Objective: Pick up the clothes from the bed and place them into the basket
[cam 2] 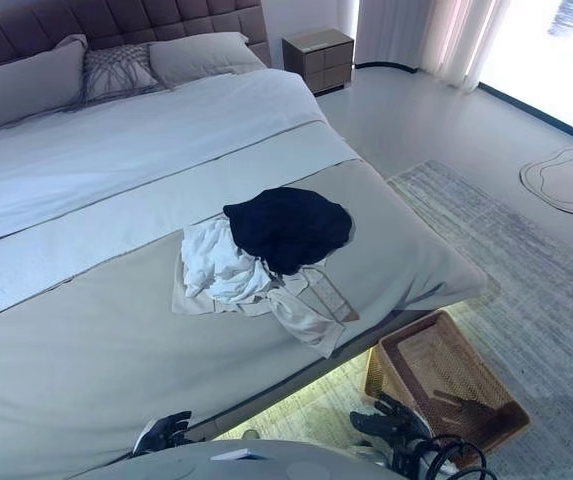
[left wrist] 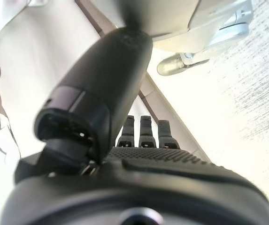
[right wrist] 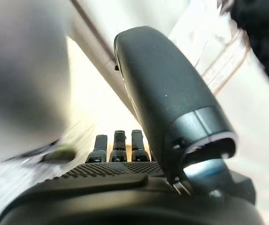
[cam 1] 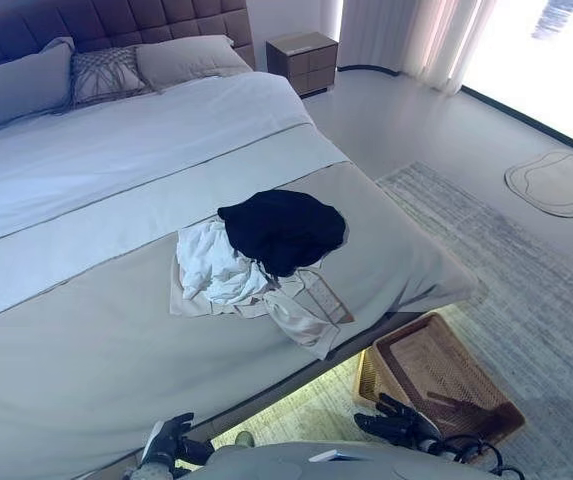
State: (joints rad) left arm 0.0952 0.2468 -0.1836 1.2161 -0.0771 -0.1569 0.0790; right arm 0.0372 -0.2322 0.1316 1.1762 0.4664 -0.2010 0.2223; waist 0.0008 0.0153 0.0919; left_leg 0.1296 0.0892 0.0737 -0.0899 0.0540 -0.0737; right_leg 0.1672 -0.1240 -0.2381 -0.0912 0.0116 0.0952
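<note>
A pile of clothes lies near the foot edge of the bed (cam 1: 86,330): a black garment (cam 1: 284,228) on top, a white one (cam 1: 216,268) to its left and a beige one (cam 1: 311,310) hanging over the edge. A brown wicker basket (cam 1: 436,375) stands on the floor by the bed's corner. My left hand (cam 1: 171,440) is low by the bed's edge, fingers relaxed and empty; it also shows in the left wrist view (left wrist: 125,112). My right hand (cam 1: 396,420) is low beside the basket, open and empty; it also shows in the right wrist view (right wrist: 167,93).
A grey rug (cam 1: 526,270) covers the floor right of the bed. Pillows (cam 1: 106,70) lie at the headboard. A wooden nightstand (cam 1: 303,60) stands at the back, with curtains (cam 1: 406,35) beyond it. A small mat (cam 1: 558,182) lies at the far right.
</note>
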